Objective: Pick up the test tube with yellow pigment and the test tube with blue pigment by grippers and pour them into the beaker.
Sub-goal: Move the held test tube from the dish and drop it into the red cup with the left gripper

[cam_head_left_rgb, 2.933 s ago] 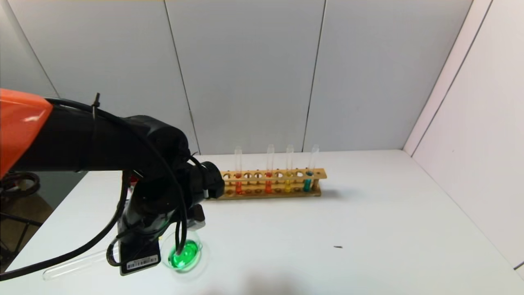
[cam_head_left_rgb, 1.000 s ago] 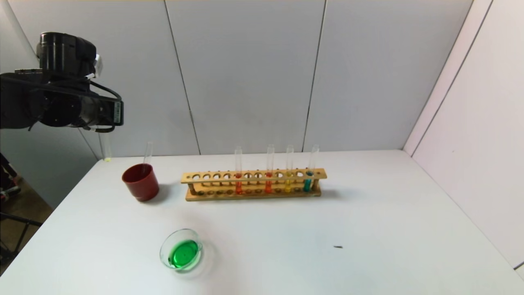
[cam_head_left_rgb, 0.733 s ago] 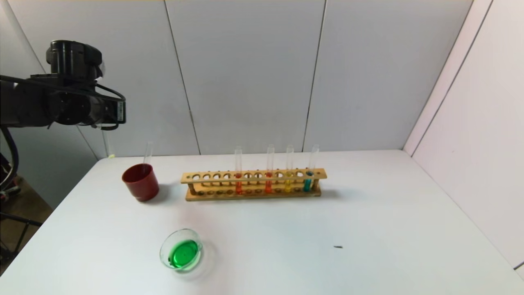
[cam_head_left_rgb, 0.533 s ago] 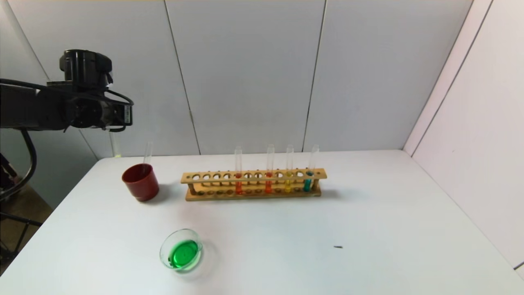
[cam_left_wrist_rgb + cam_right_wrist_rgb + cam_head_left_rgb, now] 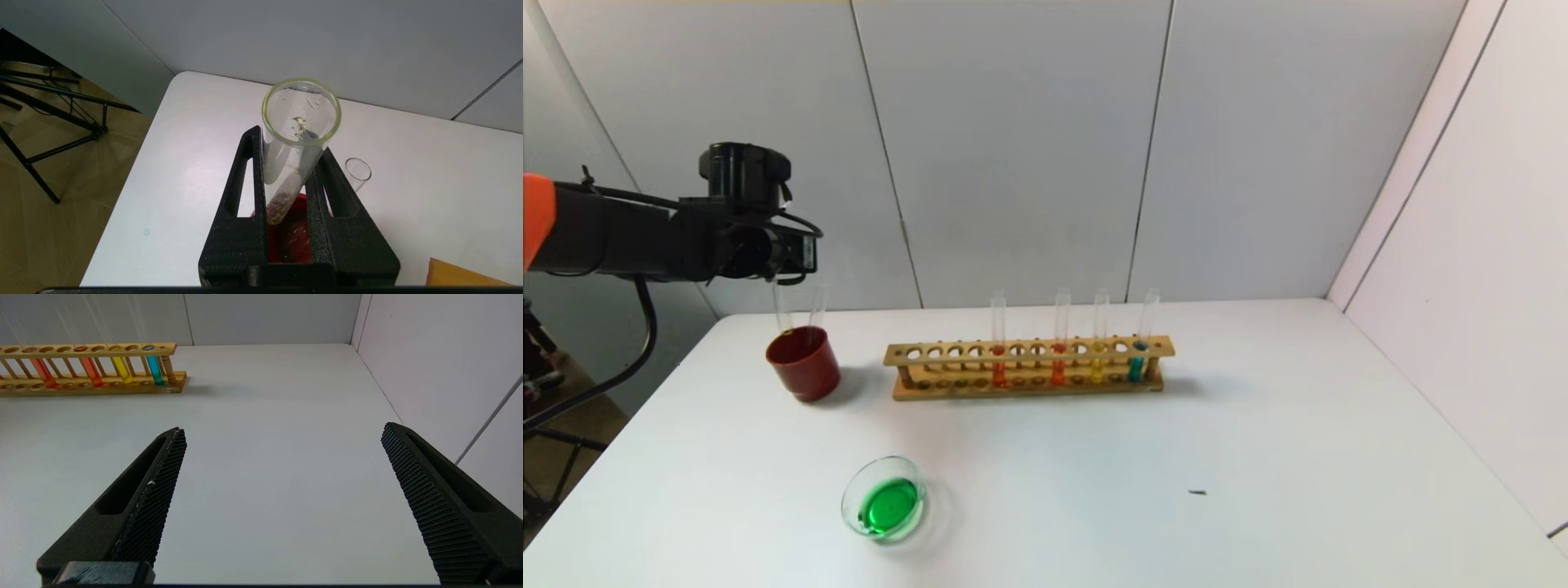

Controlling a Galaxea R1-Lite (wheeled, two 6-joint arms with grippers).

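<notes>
My left gripper (image 5: 786, 263) hangs at the far left of the table, shut on the test tube with yellow pigment (image 5: 783, 310). The tube is upright and nearly empty, with a yellowish trace at its rounded bottom (image 5: 274, 210). Its bottom is just over the mouth of a dark red cup (image 5: 803, 365). The black fingers (image 5: 249, 171) press the glass from both sides. The beaker (image 5: 847, 496) sits near the front left and holds bright green liquid. A tube with cyan-blue liquid (image 5: 1137, 364) stands at the right end of the wooden rack (image 5: 1029, 384). My right gripper (image 5: 282, 429) is open over bare table.
An empty clear tube (image 5: 817, 306) leans in the red cup. The rack also holds two orange tubes (image 5: 999, 371) and an amber-yellow one (image 5: 1098, 367). A small dark speck (image 5: 1196, 492) lies on the table. White walls close the back and right.
The left arm lifted away from the beaker, swung to the far left corner, then moved right and down, bringing the tube over the red cup.
</notes>
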